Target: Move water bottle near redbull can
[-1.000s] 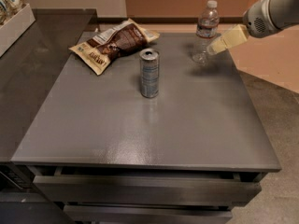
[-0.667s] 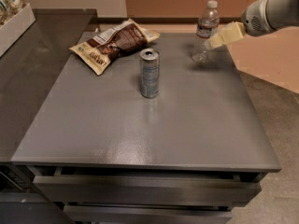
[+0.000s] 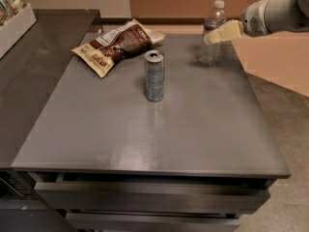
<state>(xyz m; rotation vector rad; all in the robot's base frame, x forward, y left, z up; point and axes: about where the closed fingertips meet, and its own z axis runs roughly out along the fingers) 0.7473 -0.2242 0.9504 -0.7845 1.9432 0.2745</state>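
Grasp is the step I judge in hand: on the surface (image 3: 169, 134), the snack bag (image 3: 116, 45) lies far left and the redbull can (image 3: 154, 76) stands upright near the middle. The water bottle (image 3: 209, 54) stands upright at the far right corner, well apart from the can. My gripper (image 3: 216, 36) sits across the bottle's mid-height; I cannot tell whether the jaws are closed on it, so next I need a firm hold, then a carry leftward to the can.

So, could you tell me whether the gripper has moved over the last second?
Yes. Against the water bottle, which has not moved, the gripper has shifted slightly left, from beside it to across its middle.
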